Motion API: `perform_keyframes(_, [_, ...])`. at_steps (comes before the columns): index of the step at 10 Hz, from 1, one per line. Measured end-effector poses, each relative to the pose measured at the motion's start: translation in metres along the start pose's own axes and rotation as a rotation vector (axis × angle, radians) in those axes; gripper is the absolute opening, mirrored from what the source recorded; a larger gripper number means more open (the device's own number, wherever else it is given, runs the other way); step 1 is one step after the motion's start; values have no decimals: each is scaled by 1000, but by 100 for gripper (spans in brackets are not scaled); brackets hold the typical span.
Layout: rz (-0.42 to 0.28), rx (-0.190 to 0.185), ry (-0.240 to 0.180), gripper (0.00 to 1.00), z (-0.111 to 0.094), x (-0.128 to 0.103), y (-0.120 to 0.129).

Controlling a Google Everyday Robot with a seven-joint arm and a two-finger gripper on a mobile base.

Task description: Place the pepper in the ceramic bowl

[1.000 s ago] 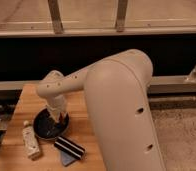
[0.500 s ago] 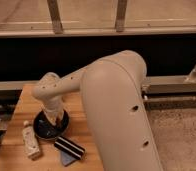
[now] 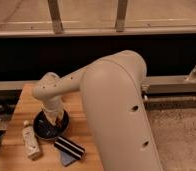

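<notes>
At far left a pale plastic bottle (image 3: 30, 143) lies on the wooden table (image 3: 21, 107), just beside the ceramic bowl (image 3: 43, 131). Over the bowl we see our gripper (image 3: 54, 118), at about the same height as half a second ago. We cannot see the pepper; we judge it is hidden at the gripper or already in the bowl, as release is under way. To the right, near the bowl, lies the black-and-white striped block (image 3: 69, 147).
</notes>
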Motion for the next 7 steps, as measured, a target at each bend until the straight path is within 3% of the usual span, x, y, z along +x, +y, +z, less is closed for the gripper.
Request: perform_keyframes(7, [1,0,0,80,0,0,-1])
